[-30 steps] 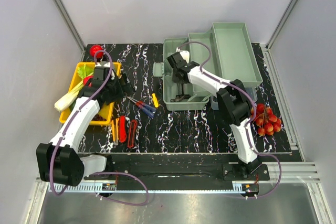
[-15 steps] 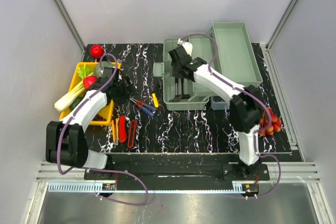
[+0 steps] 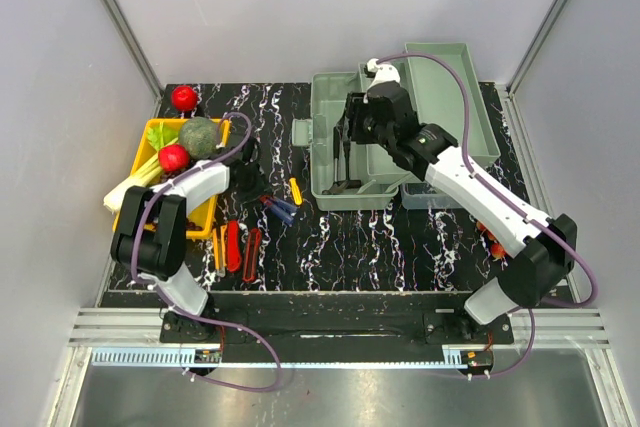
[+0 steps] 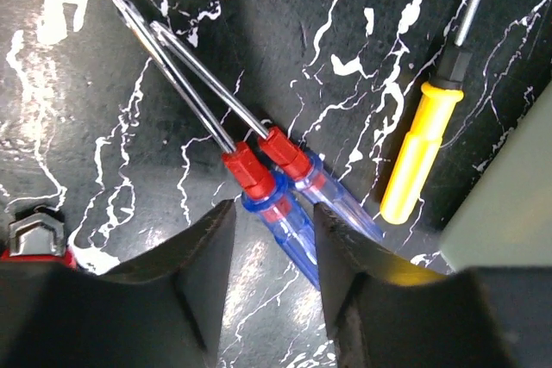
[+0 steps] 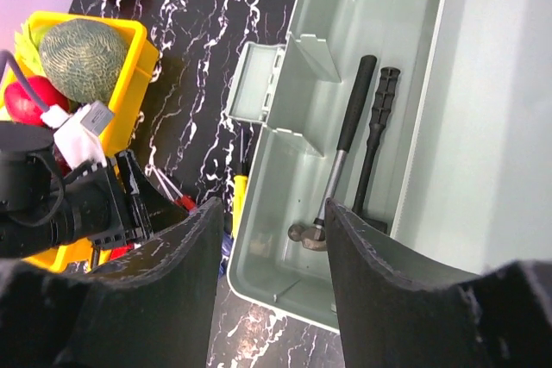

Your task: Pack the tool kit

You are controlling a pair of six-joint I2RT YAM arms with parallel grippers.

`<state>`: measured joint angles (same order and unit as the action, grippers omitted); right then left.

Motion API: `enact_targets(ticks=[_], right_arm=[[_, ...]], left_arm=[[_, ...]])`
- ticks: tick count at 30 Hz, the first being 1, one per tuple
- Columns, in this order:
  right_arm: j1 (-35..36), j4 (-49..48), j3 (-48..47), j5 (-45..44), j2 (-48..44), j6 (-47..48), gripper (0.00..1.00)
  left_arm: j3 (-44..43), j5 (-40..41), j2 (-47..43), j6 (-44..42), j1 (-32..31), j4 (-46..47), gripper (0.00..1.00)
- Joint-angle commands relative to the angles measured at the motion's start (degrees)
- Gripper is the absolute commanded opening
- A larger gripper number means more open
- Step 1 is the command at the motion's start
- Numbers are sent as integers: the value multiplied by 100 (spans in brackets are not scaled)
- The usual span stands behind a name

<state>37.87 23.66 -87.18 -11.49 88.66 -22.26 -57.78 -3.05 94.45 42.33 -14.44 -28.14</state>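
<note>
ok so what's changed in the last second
The left gripper swung from the yellow tray to the two blue-handled screwdrivers and straddles one handle, not yet gripping. The right gripper rose up out of the toolbox, holding nothing. The tools on the mat stayed put.

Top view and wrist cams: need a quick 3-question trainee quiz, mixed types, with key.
1. True or false: the hammer lies inside the toolbox.
2. The left gripper straddles: A) two blue-handled screwdrivers B) the hammer C) nothing.
3. What handle colour has the screwdriver lying nearest the toolbox on the mat?
Key: 1 true; 2 A; 3 yellow.
</note>
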Motion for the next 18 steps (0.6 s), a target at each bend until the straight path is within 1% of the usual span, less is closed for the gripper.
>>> enact_targets(ticks=[1,3,4,5,8,12,14,18], right_arm=[[19,-309,271,182,-182,222,56],[28,-318,289,164,-174,257,56],[19,-327,280,190,-191,292,57],[28,-344,289,217,-183,345,57],[19,-371,333,121,-244,468,58],[19,-415,412,41,-323,512,59],[19,-415,438,41,-358,521,60],[19,-476,500,94,-411,486,61]], left_arm=[[-330,279,266,197,-112,55,41],[-383,279,354,232,-164,2,32],[-418,279,380,215,-173,-25,31],[-462,444,407,180,-208,-77,30],[-594,647,521,92,-288,-279,29],[-664,683,714,-5,-323,-385,31],[-822,744,881,-75,-340,-516,35],[-840,859,1110,-119,-349,-587,41]])
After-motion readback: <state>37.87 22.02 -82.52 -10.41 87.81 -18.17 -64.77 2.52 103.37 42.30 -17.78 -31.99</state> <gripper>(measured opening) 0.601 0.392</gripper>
